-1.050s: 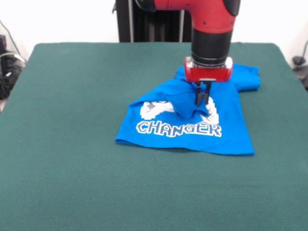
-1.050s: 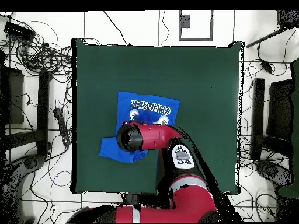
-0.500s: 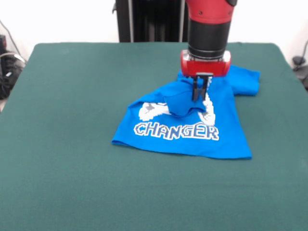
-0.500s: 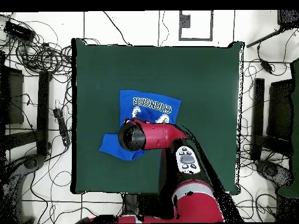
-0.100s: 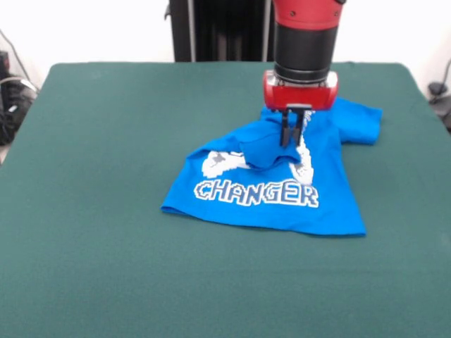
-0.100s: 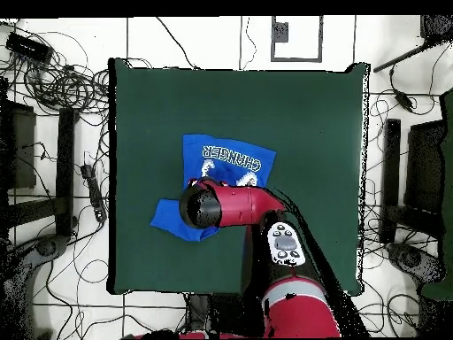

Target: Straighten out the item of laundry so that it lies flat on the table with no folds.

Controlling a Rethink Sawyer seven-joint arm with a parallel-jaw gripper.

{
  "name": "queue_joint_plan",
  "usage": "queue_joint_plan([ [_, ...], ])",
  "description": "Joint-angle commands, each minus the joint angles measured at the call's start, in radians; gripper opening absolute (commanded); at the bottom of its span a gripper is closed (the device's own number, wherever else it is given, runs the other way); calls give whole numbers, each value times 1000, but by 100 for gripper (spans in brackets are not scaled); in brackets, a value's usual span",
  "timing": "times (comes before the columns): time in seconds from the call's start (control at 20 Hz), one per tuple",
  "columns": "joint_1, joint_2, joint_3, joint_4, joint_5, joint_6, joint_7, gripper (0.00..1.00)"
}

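Right of centre on the table, w/ the front cam as the clock face, sat the blue T-shirt. It lay roughly at the 1–2 o'clock side of the green cloth and was far from flat. The lower half was spread out OK, w/ the white "CHANGER" lettering readable along it, hem toward 6 o'clock. Bits of the white controller print peeked out just above the letters at 9 o'clock of the bunch. The upper half was folded and humped up into a lump right over the print. One sleeve stuck out toward 3 o'clock, near the table's far right part.

The gripper came straight down from the red/black arm and its two dark fingers were pressed close together, pinching the raised fold of the shirt at the lump's 3 o'clock edge. Fabric looked tented up slightly around the tips.

Overhead cam: arm covered most of the shirt's top part, so the gripper itself was hidden there. The T-shirt showed at approx centre-left of the table, lettering upside down at 12 o'clock of the arm's wrist, and a blue sleeve bit poked out at 8 o'clock of it.
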Motion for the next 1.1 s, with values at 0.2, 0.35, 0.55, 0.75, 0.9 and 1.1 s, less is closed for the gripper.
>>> queue_joint_plan([
  [0.2, 20, 41, 72, 18, -9, 64, 59, 100],
  [0.35, 20, 40, 73, 21, -6, 65, 63, 100],
  [0.55, 21, 40, 74, 17, -6, 71, 59, 100],
  [0.75, 21, 38, 74, 19, -7, 71, 59, 100],
  [0.9, 21, 25, 70, 23, -8, 80, 56, 100],
  [1.1, 10, 42, 64, -15, -20, 91, 31, 100],
])
